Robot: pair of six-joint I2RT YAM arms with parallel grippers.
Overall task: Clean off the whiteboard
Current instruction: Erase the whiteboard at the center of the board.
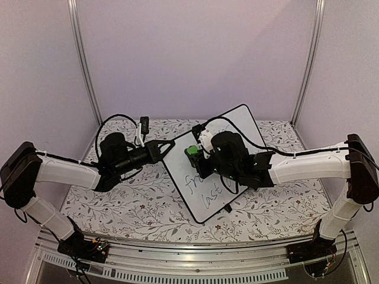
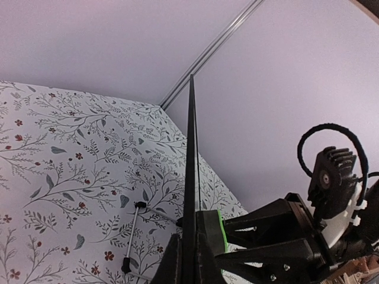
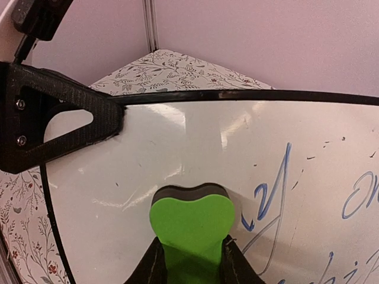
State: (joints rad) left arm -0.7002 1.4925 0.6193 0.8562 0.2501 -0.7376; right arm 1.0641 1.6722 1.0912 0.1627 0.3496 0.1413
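The whiteboard (image 1: 228, 133) stands tilted up off the table, with dark handwriting on its lower half. My left gripper (image 1: 170, 145) is shut on its left rim. In the left wrist view the board (image 2: 191, 148) shows edge-on between my left gripper's (image 2: 190, 263) fingers. My right gripper (image 1: 195, 152) is shut on a green eraser (image 1: 190, 151) with its dark pad pressed against the board's face near the left rim. In the right wrist view the eraser (image 3: 190, 222) sits in my right gripper (image 3: 190, 260) on the whiteboard (image 3: 177, 142), left of blue writing (image 3: 266, 201).
A floral cloth (image 1: 136, 207) covers the table. Metal frame posts (image 1: 83, 59) stand at the back corners before plain walls. A thin metal rod with black ends (image 2: 133, 236) shows behind the board, over the cloth.
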